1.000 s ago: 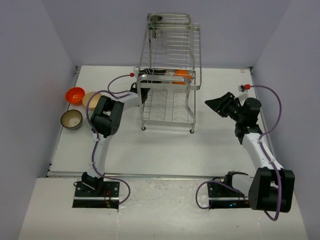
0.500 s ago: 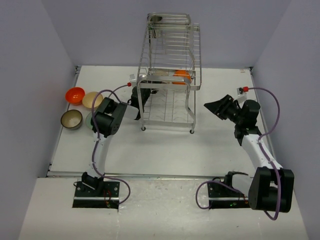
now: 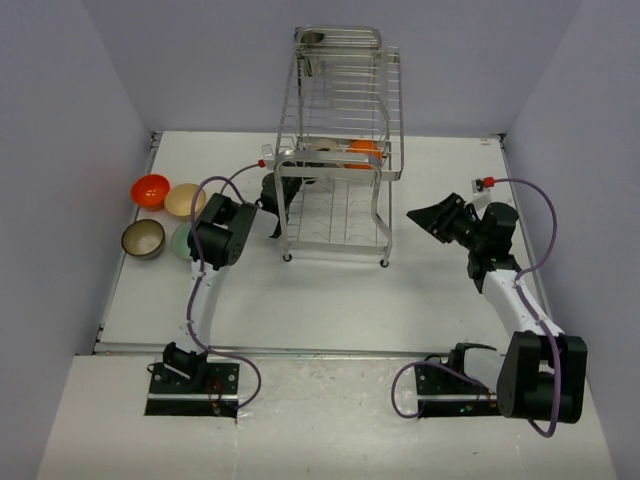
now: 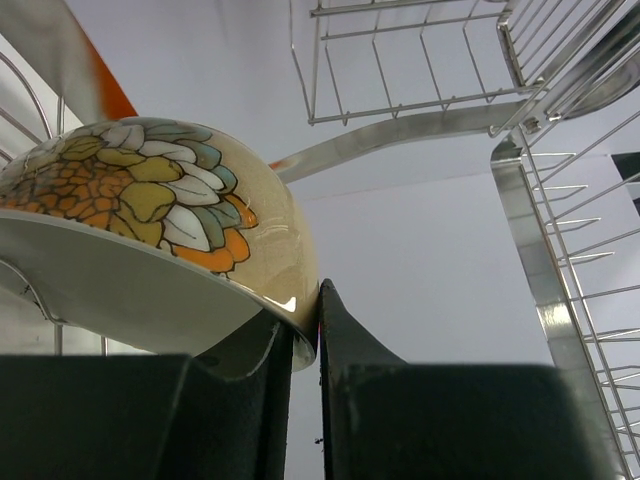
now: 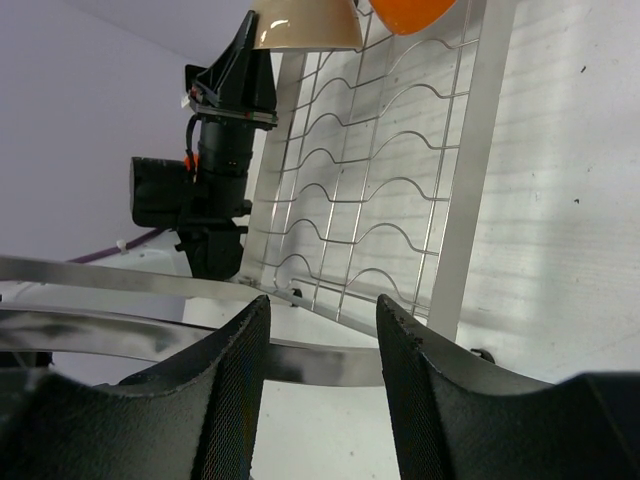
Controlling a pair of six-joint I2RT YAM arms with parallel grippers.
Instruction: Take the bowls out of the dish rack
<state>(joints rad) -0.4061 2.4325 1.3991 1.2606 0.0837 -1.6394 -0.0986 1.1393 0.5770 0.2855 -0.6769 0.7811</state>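
Note:
The silver wire dish rack point(image 3: 338, 110) stands at the table's middle back. On its lower tier are a bright orange bowl point(image 3: 365, 151) and a cream bowl with a leaf pattern point(image 3: 322, 149). My left gripper point(image 3: 283, 180) reaches in from the rack's left side. In the left wrist view it point(image 4: 305, 318) is shut on the rim of the patterned bowl point(image 4: 150, 200), which is tilted. My right gripper point(image 3: 424, 215) is open and empty, to the right of the rack. Its wrist view shows the rack point(image 5: 470, 200), both bowls point(image 5: 305, 25) and the open fingers point(image 5: 225, 400).
Several bowls sit on the table at the left: orange point(image 3: 150, 188), cream-beige point(image 3: 183, 199), brown-olive point(image 3: 143, 238) and mint green point(image 3: 181, 241), the last partly hidden by my left arm. The table edge runs along the front.
My left gripper has turned and shifted a little in the rack, still shut on the rim of the cream bowl. My right gripper has sunk slightly.

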